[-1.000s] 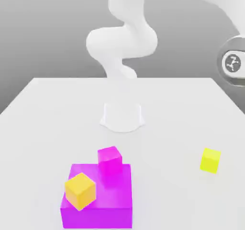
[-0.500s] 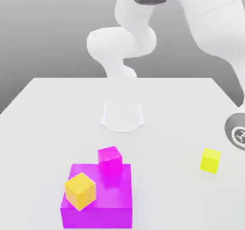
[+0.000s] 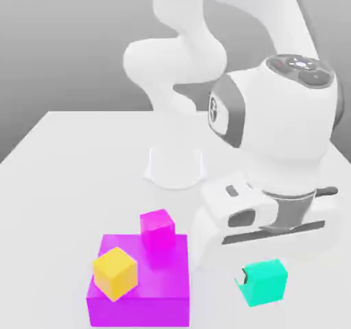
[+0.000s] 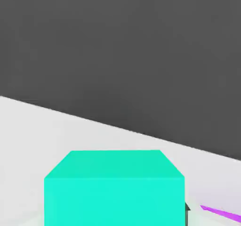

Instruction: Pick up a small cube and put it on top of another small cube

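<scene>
Stretching back to a flat grey backdrop, the white table (image 3: 75, 156) is a smooth, matte surface with no markings; its far edge meets a plain grey wall that lightens toward the top. In the hand view the same white surface (image 4: 28, 121) ends at a slanted edge against a dark grey background.

The white arm rises from a round base (image 3: 175, 166) near the middle of the table and bends forward so that its bulky wrist hangs low over the near side, toward the exterior view's right. The gripper (image 3: 245, 278) sits just below the hand, closed narrowly on a teal cube (image 3: 264, 282), which fills the near part of the hand view (image 4: 113, 187); a dark finger edge (image 3: 241, 277) shows at the cube's side.

To the exterior view's left, a large magenta block (image 3: 140, 300) rests on the table. A small orange-yellow cube (image 3: 115, 273) sits on its near left corner, and a small magenta cube (image 3: 157, 229) stands at its far edge. The teal cube is apart from the block.
</scene>
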